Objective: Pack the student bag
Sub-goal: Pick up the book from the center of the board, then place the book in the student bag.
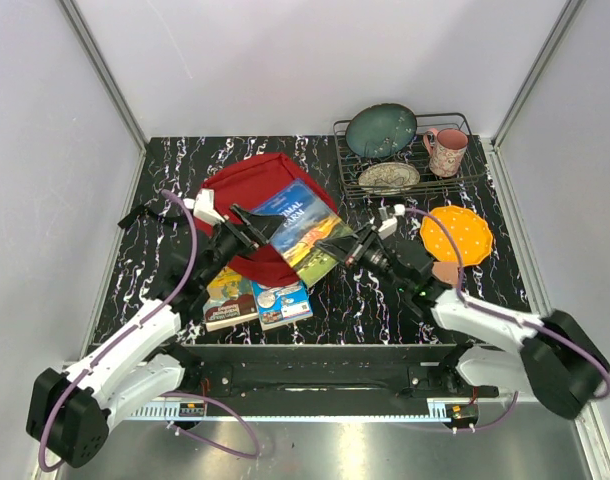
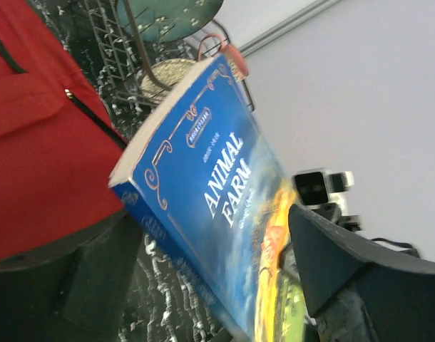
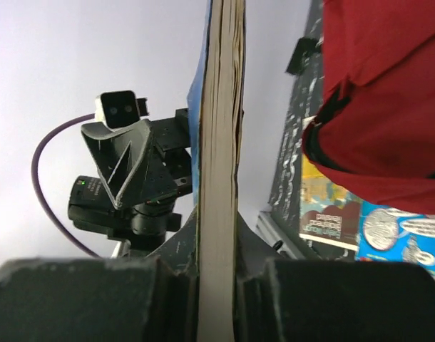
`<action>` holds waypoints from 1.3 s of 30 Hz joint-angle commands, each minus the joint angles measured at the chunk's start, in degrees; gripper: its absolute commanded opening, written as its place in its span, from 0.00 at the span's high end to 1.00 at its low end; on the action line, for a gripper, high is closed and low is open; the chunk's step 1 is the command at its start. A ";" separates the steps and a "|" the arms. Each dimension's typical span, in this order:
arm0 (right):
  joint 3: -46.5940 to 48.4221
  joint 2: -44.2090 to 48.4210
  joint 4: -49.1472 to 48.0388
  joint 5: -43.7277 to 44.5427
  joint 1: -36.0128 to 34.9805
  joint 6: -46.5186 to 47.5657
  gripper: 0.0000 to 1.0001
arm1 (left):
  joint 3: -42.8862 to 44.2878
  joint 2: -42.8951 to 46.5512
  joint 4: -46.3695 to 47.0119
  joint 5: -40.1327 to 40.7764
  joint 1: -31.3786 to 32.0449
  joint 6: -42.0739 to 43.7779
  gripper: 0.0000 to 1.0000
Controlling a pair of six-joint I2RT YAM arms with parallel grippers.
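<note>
On counter [image 1: 365,300], left of centre: red backpack [image 1: 247,185], directly beneath and behind left claw [image 1: 260,222]. Left claw spread apart around blue book [image 1: 300,225]. Right claw [image 1: 352,245] clamped on book's edge, just right of backpack.

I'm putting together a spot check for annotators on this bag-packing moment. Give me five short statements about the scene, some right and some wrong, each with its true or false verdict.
1. The right end effector clamps the Animal Farm book at its page edge. True.
2. The left end effector is shut on that book. False: its fingers stand apart, one on each side of the book.
3. The pink mug stands in the wire rack. True.
4. The orange plate sits in the rack. False: it lies on the table in front of the rack.
5. The two other books are inside the student bag. False: they lie on the table at its near edge.
</note>
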State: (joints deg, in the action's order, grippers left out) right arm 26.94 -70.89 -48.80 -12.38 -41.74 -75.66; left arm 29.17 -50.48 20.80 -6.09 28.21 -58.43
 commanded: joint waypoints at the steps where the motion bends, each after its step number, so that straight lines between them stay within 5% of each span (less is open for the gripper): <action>1: 2.15 15.49 22.11 12.09 -0.28 7.62 1.00 | 7.29 1.00 -11.71 -1.21 0.01 16.48 0.09; 8: 6.10 34.84 62.53 36.78 -0.28 10.53 1.00 | 19.32 -8.11 -29.30 -6.03 0.18 39.08 0.01; 14: 10.85 41.53 80.76 46.39 -0.28 9.13 1.00 | 31.11 -22.43 -38.89 -7.98 6.15 53.32 0.01; 25: 14.19 49.53 92.56 52.99 -0.28 8.95 1.00 | 45.88 -42.05 -50.14 -9.47 10.82 57.90 0.04; 39: 11.38 53.32 94.23 51.76 -0.28 6.75 1.00 | 51.25 -51.56 -52.35 -12.63 11.78 56.77 0.24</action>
State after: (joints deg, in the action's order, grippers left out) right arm 37.74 -17.89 48.38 36.60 -41.89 -67.37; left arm 76.75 -99.61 -30.63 -16.97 39.79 -1.48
